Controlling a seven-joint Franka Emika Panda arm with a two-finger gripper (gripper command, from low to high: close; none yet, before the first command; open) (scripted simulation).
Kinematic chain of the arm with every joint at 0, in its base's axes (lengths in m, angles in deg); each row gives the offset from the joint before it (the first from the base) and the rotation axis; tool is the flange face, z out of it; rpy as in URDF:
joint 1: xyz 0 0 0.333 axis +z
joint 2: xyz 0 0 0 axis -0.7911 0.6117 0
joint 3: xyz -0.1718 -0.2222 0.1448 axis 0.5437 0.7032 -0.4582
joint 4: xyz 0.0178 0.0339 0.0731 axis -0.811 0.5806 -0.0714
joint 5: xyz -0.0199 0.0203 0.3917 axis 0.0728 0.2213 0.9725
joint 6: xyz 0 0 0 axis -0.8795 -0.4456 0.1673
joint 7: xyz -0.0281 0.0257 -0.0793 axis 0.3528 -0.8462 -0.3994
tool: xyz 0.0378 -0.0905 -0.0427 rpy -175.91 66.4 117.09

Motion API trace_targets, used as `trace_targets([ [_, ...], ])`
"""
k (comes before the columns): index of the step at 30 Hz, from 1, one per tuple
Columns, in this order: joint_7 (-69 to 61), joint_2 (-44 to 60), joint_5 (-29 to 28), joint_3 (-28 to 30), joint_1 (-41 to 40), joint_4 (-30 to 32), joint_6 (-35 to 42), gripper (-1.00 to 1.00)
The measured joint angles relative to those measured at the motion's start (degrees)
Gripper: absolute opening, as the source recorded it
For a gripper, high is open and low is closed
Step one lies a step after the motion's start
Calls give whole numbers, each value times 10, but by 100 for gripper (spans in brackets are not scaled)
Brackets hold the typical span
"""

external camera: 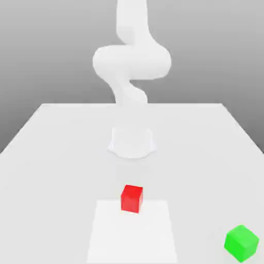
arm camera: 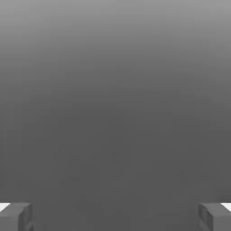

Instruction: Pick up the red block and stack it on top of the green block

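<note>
2 small matte cubes well apart on white table (external camera: 56, 134): red block (external camera: 132, 198) centre-front, green block (external camera: 241, 242) exterior view's right corner. My gripper (arm camera: 115, 216) spread wide, holding nothing. Risk: skewed descent nudges red.

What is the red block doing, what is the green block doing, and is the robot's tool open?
red block: sitting on the table, nothing touching it, not picked up yet.
green block: sitting on the table near the exterior view's right, apart from the red one, nothing on top.
tool: open, fingers wide apart, holding nothing.
table: flat, holding both blocks.
</note>
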Motion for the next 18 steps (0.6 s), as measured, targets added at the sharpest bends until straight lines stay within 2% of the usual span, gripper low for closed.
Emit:
trace_targets([
  [14, 83, 234, 15, -22, -17, 270, -194, 0],
  [18, 117, 370, 6, -30, -24, 327, -300, 0],
])
